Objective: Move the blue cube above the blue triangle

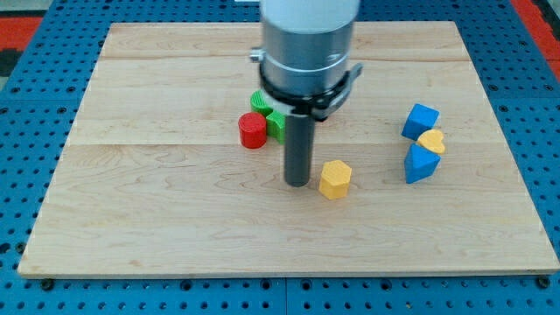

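Approach step, we judge. Our tip (298,183): bare rod, no fingers, holds nothing, touching no block. Blue cube (421,120) well right of tip, already above blue triangle (420,164); yellow heart (431,141) between. Next: go right, nudge gently.

This is looking like a robotics lab or test cell, not a home or shop; a pale wooden bench (175,227) of joined planks is lying on a blue perforated base plate (26,293) with regular rows of mounting holes, the kind used for fixing rigs; a grey cylindrical arm housing (308,44) with a black collar is hanging over it; small plastic test blocks are sitting about; a red surface (22,26) is showing at the view's top-left corner.
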### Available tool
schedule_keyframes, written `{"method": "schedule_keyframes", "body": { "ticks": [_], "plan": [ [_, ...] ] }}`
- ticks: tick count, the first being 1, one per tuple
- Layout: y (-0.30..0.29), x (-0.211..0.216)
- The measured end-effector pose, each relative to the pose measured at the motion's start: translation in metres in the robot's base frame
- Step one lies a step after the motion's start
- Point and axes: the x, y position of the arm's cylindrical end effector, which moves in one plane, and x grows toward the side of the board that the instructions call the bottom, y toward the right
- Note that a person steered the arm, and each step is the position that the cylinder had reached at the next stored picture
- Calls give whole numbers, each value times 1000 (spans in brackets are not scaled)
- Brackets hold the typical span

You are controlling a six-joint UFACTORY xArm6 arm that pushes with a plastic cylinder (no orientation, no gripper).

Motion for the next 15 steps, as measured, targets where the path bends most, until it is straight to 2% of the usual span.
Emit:
{"method": "schedule_keyframes", "body": {
  "ticks": [1,2,4,5,6,8,9,11,12,13,15],
  "plan": [
    [37,-2],
    [97,-43],
    [28,-30],
    [64,-30],
    [100,-94],
    [147,-161],
    [167,-137],
    [160,-105],
    [155,-126],
    [202,-128],
    [182,-87]
  ]
}}
